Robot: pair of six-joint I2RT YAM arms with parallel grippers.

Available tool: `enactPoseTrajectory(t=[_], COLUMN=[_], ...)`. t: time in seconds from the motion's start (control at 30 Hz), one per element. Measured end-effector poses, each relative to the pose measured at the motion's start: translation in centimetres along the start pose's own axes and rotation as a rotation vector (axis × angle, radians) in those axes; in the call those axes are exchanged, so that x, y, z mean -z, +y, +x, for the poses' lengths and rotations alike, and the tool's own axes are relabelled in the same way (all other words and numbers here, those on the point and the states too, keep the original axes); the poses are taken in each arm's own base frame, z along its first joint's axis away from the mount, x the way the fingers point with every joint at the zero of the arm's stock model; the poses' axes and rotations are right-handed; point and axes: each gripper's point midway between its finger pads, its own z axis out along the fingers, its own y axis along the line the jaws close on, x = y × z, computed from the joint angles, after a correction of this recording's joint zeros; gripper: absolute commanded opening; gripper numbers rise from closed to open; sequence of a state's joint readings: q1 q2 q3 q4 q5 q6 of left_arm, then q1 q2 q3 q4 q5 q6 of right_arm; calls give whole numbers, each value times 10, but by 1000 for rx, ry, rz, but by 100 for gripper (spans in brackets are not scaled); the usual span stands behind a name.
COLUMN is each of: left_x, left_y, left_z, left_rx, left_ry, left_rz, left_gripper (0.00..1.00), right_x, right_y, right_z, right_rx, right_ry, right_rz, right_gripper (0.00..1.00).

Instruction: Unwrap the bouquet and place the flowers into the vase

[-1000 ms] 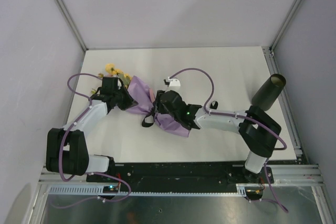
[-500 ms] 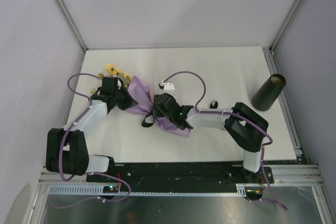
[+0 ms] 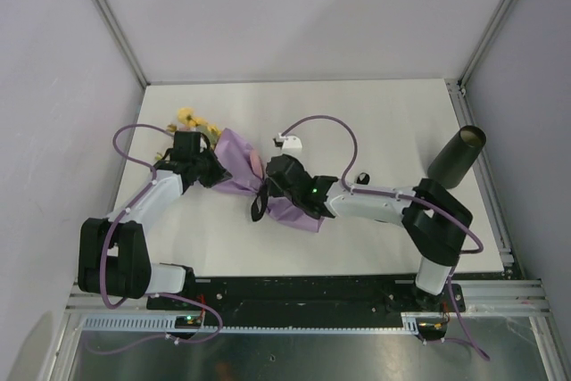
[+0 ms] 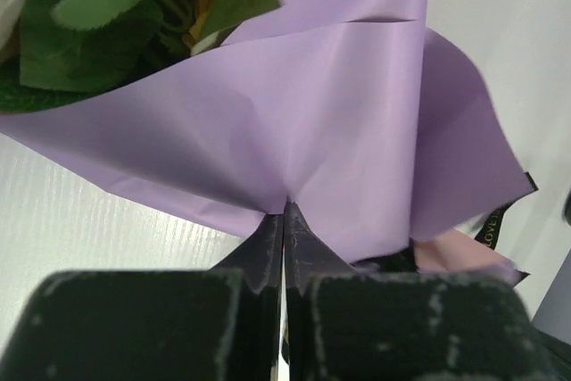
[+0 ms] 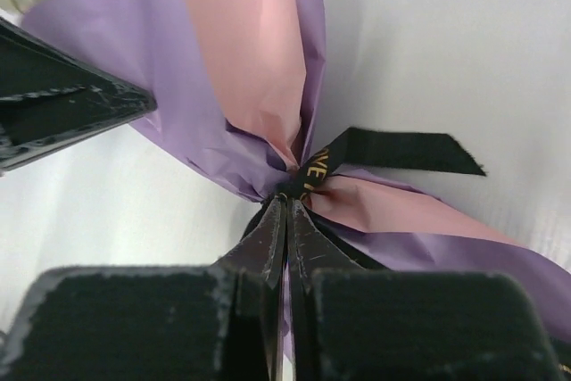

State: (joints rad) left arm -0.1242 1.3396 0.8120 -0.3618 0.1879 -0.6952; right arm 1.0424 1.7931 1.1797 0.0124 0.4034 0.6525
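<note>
The bouquet point(image 3: 239, 173) lies on the table's left half, its lilac wrap showing a pink inside point(image 5: 245, 51). The flowers point(image 3: 190, 118) stick out at its far-left end, with green leaves point(image 4: 107, 33) in the left wrist view. My left gripper point(image 3: 217, 174) point(image 4: 285, 211) is shut on a fold of the lilac paper. My right gripper point(image 3: 266, 190) point(image 5: 288, 198) is shut, its tips pinching the knot of the black ribbon point(image 5: 393, 151), whose gold-lettered tail runs off to the right. The vase point(image 3: 457, 158) stands upright at the far right, away from both arms.
The white table point(image 3: 384, 113) is boxed in by grey walls and aluminium posts point(image 3: 107, 15). A black base rail point(image 3: 312, 292) runs along the near edge. Purple cables point(image 3: 326, 122) loop above both arms. The left finger point(image 5: 62, 118) reaches into the right wrist view.
My right gripper has closed from half open onto the ribbon knot, and its arm's elbow has swung back to the right. The left arm and the bouquet have stayed put.
</note>
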Motion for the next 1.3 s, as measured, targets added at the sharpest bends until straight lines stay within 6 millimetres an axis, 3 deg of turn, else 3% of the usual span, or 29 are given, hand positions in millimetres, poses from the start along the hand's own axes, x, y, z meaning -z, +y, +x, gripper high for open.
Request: enactPoseTrajectory(t=[0.23,0.33,0.47,0.6,0.8,0.93,1.0,1.07,1.27,1.3], left_x=[0,0,1,0,0,0,0,0,-2,-2], left_y=[2,-2,-7,-3,3,5,7,10,15,15], left_z=[-2,-1,3,1,0,-1,-2,-2,-5,-5], left_rx=[1,0,-2,1,5,7,6,9,15,15], left_ry=[-8,-2,16,5,-2,-6,-12,-15,-26,-25], left_rz=[-8,9,35,12,-16,-24,-33,-45,-65,-66], left_gripper=[0,0,0,0,0,0,0,0,0,0], right_x=[41,53,57,53,53,52,51,54,65,66], right_y=[0,-6,-19,-31,-23,-22,-27,-32,-35,-36], right_z=[-41,-49,-47,-33,-17,-19,-24,-29,-45,-44], right_rx=[-12,-16,-31,-44,-68,-99,-115,-127,-165,-166], right_ry=[-82,-98,-83,-39,24,39,37,28,-3,-4], right_rz=[10,22,22,22,-41,-69,-64,-63,-82,-83], right_gripper=[0,0,7,1,3,13,4,1,1,7])
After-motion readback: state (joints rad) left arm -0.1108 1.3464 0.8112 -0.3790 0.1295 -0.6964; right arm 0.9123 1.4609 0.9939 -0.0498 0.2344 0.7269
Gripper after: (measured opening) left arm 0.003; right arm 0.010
